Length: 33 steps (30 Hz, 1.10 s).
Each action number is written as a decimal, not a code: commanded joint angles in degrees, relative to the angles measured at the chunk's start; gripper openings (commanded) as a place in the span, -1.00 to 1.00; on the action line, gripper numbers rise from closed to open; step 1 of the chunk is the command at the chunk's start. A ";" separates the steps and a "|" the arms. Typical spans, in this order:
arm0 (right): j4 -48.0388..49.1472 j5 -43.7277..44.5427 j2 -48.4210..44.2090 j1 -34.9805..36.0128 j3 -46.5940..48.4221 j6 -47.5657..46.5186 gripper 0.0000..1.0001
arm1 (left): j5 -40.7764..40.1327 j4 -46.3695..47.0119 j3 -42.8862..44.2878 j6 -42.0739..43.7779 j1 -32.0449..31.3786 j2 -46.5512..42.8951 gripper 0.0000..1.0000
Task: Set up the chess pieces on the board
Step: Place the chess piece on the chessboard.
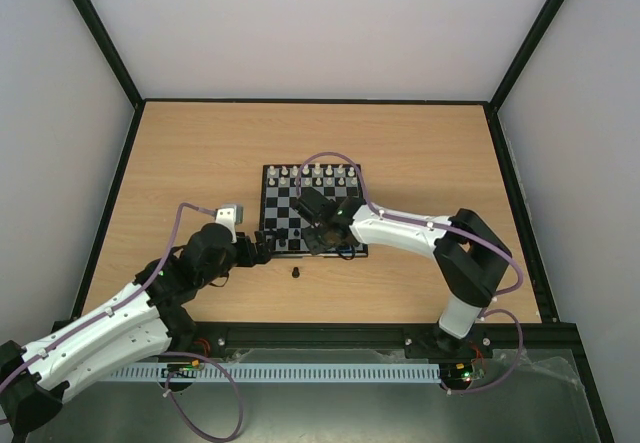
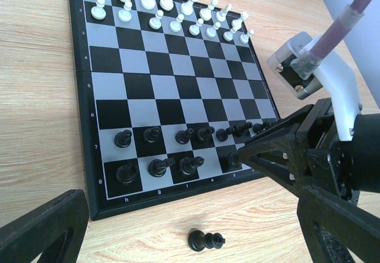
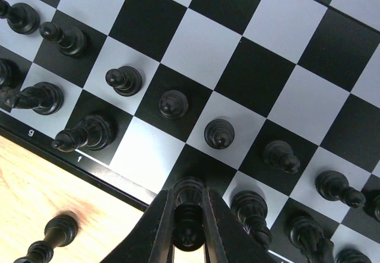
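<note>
Right fingers (image 3: 153, 234) around black piece (image 3: 189, 206)

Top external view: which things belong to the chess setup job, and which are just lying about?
Job: board; white pieces, far rows; black pieces, near rows; gripped black piece between right fingers; loose black piece lying off the board.
Lying about: slotted white strip by the arm bases.

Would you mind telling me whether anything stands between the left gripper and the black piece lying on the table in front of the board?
Nothing visible does. The black piece lies on the table off the board, in front of the open left gripper; the right gripper is over the board.
</note>
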 commanded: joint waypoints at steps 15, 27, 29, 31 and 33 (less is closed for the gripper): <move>-2.22 -0.61 3.28 -1.13 1.75 -0.53 -0.72 | -0.61 1.72 -0.73 0.25 0.19 -0.38 0.98; -1.71 -2.82 0.90 -1.18 1.33 -0.22 -0.36 | -0.78 0.81 -0.24 -0.31 0.24 -0.09 0.98; -1.81 -3.54 -0.40 -1.21 1.17 -0.20 -0.25 | 0.01 0.68 0.45 -0.32 0.26 0.43 0.98; -1.70 -4.33 -2.36 -1.22 0.71 -0.09 -0.13 | -0.15 0.07 1.19 -0.49 0.23 1.23 0.98; -1.61 -4.48 -4.51 -1.16 -0.15 0.13 0.04 | -0.40 -0.51 1.63 -0.86 0.26 2.17 0.98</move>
